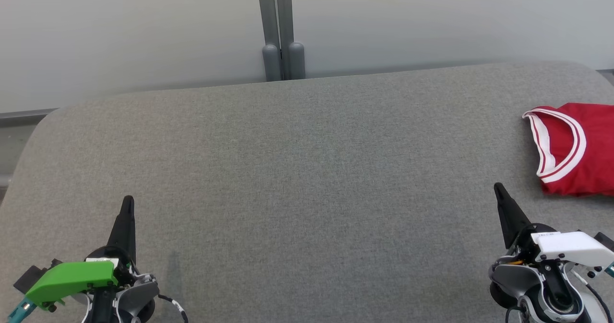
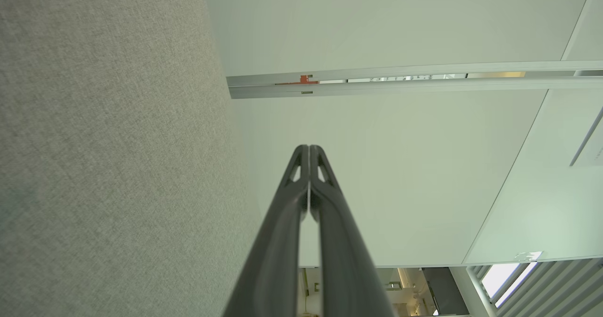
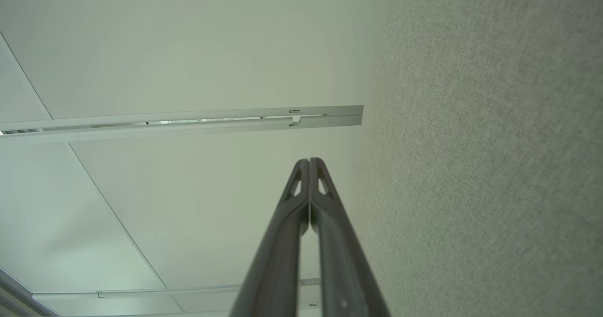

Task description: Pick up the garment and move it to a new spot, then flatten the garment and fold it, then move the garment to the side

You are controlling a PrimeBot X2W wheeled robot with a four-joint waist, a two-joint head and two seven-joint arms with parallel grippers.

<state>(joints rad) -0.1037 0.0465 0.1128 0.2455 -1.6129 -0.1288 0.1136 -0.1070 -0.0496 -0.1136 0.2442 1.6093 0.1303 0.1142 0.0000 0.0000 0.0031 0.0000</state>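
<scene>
Hugging right edge: red garment [image 1: 592,169]

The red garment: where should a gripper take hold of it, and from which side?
Probably the white-trimmed collar of the red garment, approached from its left by the right gripper: the garment lies flat, and its collar end points left, nearest that gripper.

The head view's right edge cuts off the red shirt [image 1: 583,150]. Its bottom edge crops my left gripper [image 1: 128,200] and right gripper [image 1: 498,187] at the wrist.
</scene>
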